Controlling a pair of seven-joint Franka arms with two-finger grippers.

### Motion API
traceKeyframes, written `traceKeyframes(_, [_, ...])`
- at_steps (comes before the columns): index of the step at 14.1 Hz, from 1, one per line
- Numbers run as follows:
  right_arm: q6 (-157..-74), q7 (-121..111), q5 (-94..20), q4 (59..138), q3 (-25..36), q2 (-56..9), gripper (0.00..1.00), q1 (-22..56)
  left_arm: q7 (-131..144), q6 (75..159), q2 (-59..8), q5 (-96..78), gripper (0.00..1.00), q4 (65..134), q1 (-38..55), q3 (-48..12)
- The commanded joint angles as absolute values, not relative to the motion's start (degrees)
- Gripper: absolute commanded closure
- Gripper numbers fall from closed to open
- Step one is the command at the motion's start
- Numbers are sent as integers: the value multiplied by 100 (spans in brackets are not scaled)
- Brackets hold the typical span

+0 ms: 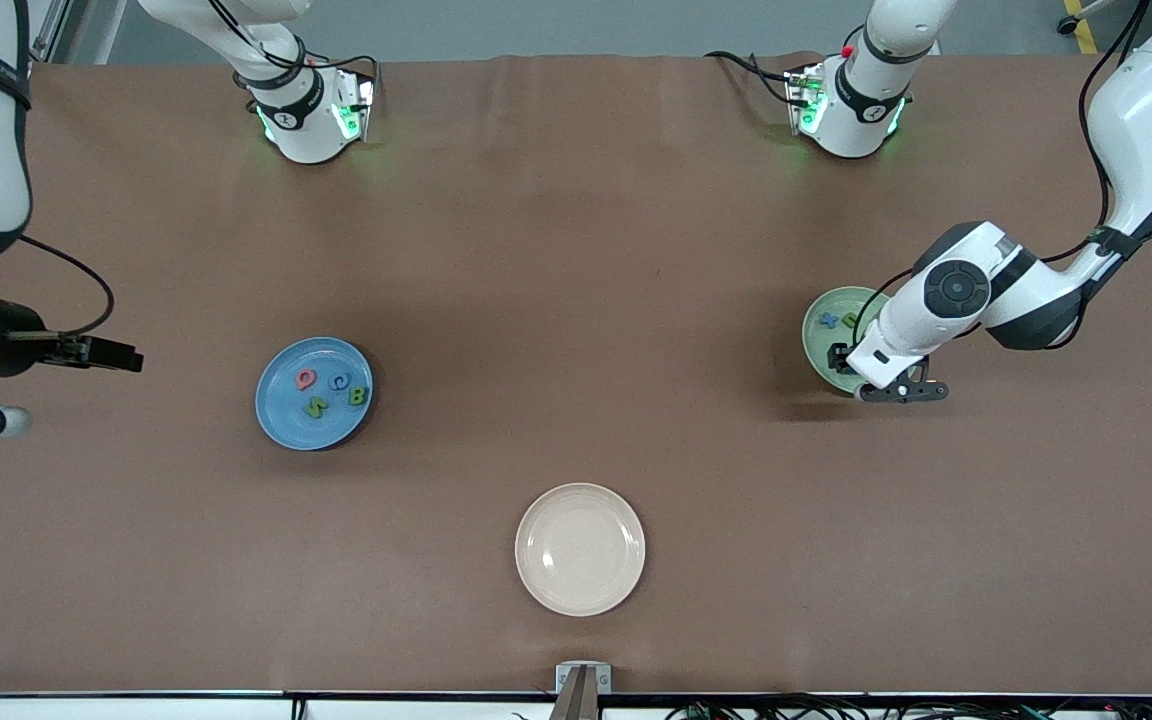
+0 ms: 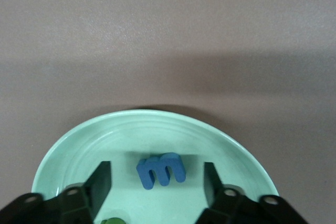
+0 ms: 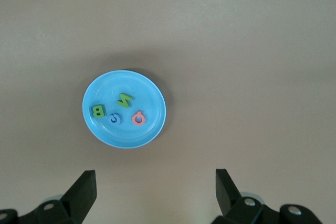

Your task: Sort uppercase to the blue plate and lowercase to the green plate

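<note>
One cream plate [image 1: 580,549] apart; left jaws wide over green plate [image 2: 79,145], right jaws wide.

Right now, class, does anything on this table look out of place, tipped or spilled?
Nothing stands out. The red Q, blue G, green B and green N lie flat in the blue plate. The blue m lies in the green plate between the left gripper's open jaws. The cream plate holds nothing.
</note>
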State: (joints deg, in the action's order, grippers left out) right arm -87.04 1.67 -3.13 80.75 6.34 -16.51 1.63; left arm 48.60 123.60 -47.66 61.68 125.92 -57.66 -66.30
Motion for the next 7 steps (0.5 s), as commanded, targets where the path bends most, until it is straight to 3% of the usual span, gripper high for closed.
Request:
traceKeyframes(1, [-8543, 176, -264, 8086, 545, -1442, 0, 97, 4922, 12384, -4685, 6223, 0, 12463, -5722, -6671])
traceKeyframes(7, [-8218, 132, -299, 7717, 527, -1468, 0, 36, 4896, 12331, -4746, 5995, 0, 12112, -5423, -6627])
